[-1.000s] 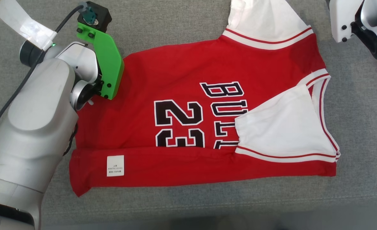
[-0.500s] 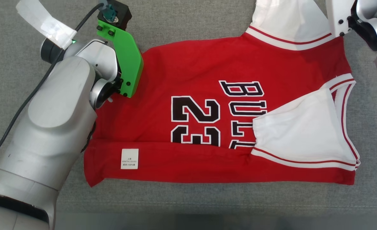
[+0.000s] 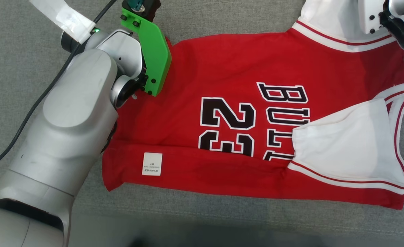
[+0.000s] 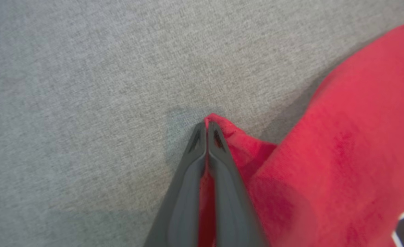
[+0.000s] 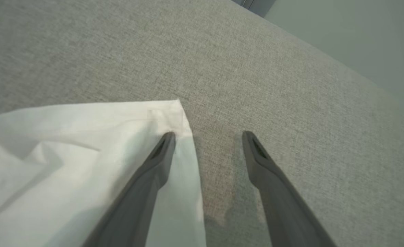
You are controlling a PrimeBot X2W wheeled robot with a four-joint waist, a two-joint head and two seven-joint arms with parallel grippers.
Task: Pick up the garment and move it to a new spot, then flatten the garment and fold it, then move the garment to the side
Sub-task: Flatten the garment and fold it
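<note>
left forearm [image 3: 75,113]: smooth silver-grey shell, rounded, at eight o'clock
bracket [image 3: 154,58]: bright green plate, black screws, black block on top, at eleven o'clock
cable [image 3: 39,103]: black, thin
tape [image 3: 63,15]: whitish strip
right wrist housing [image 3: 371,15]: white, two dark screws, at two o'clock
fingers [image 5: 154,171]: dark grey, long, tapering

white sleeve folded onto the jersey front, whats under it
The white sleeve lies on the red jersey front. The black lettering runs under its edge; the remaining letters and cloth beneath are covered.

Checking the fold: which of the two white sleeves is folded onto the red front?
The near sleeve, covering the end of the lettering; the far sleeve sticks out past the shirt onto the grey surface.
</note>
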